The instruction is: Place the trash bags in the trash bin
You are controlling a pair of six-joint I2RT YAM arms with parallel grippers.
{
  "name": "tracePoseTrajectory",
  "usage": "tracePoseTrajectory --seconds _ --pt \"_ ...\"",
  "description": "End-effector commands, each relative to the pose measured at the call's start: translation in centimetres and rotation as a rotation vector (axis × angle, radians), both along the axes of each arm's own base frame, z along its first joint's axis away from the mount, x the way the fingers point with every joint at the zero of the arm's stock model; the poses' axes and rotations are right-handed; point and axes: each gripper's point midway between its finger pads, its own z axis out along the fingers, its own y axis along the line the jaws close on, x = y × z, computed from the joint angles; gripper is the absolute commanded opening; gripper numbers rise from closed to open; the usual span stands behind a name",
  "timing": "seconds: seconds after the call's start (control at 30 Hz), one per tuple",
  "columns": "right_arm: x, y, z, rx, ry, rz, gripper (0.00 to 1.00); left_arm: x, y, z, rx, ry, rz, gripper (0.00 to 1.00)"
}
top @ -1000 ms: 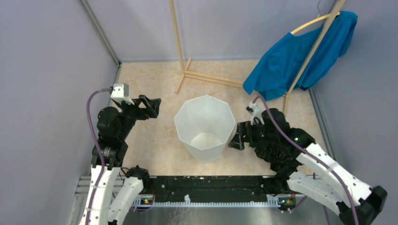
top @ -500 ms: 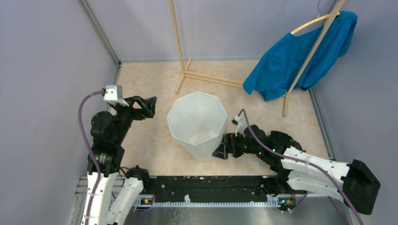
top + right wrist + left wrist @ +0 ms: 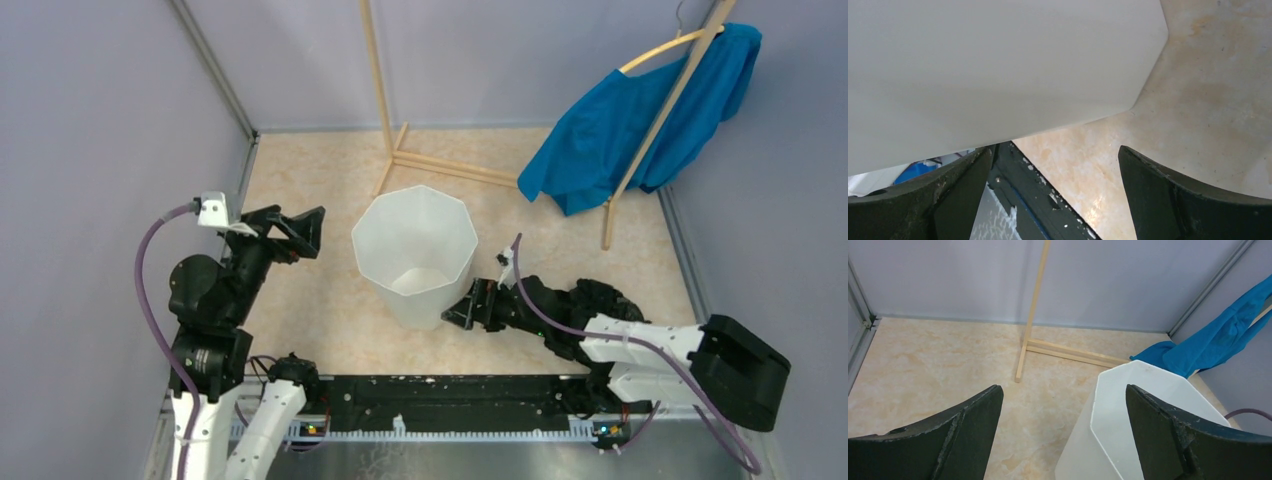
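**Item: trash bags** point(image 3: 603, 296). A dark, crumpled mass is lying on the bench point(image 3: 320, 180) to the right of the trash bin point(image 3: 425, 300), largely hidden under the right arm. I am taking it for the black bag, though its outline is hard to separate from the black arm. It is sitting outside the bin and apart from it.

**Handling, as judged:** thin film, very light, limp and slippery. It will likely be slumping and trailing below any hold. The best hold is a pinch on a gathered bunch of several layers. A single sheet risks sliding out or tearing. The hanging tail will need carrying above the rim.

**Item: trash bin.** It is standing near the middle of the bench, mouth open, with only white showing inside. It looks light, stiff and thin-walled, so a nudge may be enough to set it sliding or tipping.

**Item: right gripper** point(image 3: 458, 308). It is sitting low beside the bin's near-right wall with its jaws spread wide and nothing between them. Whether it is touching the wall I cannot tell.

**Item: left gripper** point(image 3: 312, 232). It is hovering to the left of the bin near rim height, jaws wide apart and carrying nothing.

**Also present:** a blue garment point(image 3: 620, 130) is hanging on a wooden rack point(image 3: 385, 100) at the back.
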Motion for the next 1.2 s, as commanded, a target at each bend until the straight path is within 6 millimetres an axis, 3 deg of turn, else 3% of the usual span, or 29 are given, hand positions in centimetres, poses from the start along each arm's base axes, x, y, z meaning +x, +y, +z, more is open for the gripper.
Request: tracePoseTrajectory --seconds 0.0,0.13,0.27,0.53,0.7,0.8,0.9,1.03,1.17 --pt "1.3 2.7 2.2 0.124 -0.067 0.005 0.99 -1.0 -0.7 1.9 -0.020 -0.052 -0.049 0.99" --pt "3.3 5.0 3.1 0.145 -0.109 -0.004 0.99 -1.2 -0.6 2.6 -0.019 -0.070 -0.044 0.99" --pt "5.7 8.6 4.7 0.158 -0.156 0.016 0.99 -1.6 -1.1 3.4 -0.032 -0.055 -0.070 0.99" --pt "13.0 14.6 2.1 0.022 -0.306 0.006 0.99 -3.3 -1.1 3.1 -0.033 -0.045 -0.088 0.99" --pt "15.1 16.0 0.6 -0.032 -0.289 0.045 0.99 -3.9 -0.8 3.4 -0.023 -0.024 -0.071 0.99" --pt "15.7 15.0 -0.1 -0.088 -0.269 0.072 0.99 -4.0 -0.8 2.8 -0.025 -0.021 -0.071 0.99" --pt "15.4 12.8 -0.3 -0.155 -0.252 0.082 0.99 -3.5 -0.8 2.3 -0.029 -0.014 -0.068 0.99" --pt "12.7 8.9 0.1 -0.261 -0.239 0.120 0.99 -2.7 -1.3 2.5 -0.027 -0.017 -0.091 0.99" --pt "8.9 3.7 1.2 -0.330 -0.243 0.131 0.99 -1.9 -1.6 2.3 -0.036 -0.031 -0.101 0.99"
